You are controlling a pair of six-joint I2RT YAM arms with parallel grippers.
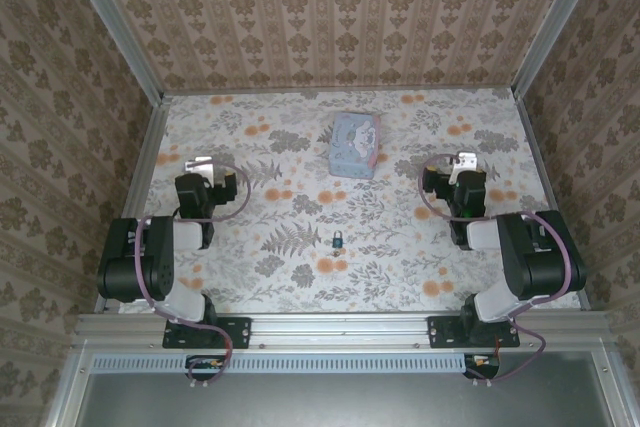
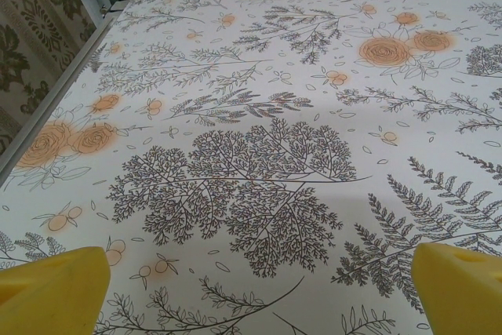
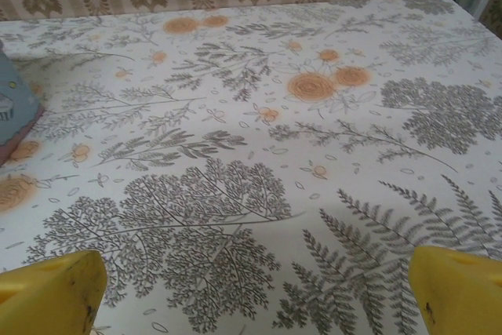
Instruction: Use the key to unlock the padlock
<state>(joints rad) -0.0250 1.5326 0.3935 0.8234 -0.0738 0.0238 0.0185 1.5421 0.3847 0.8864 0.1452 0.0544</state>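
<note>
Sitting on the flowery bench about midway between the two arms, the padlock lay closer to the near edge than either hand, so each would've had to swing inward and pull back. Its long axis seemed to run near-to-far, hard to say though. Left hand and right hand were both wide open, holding nothing, arms folded, pointing at the back wall. Neither looked clearly nearer.
</note>
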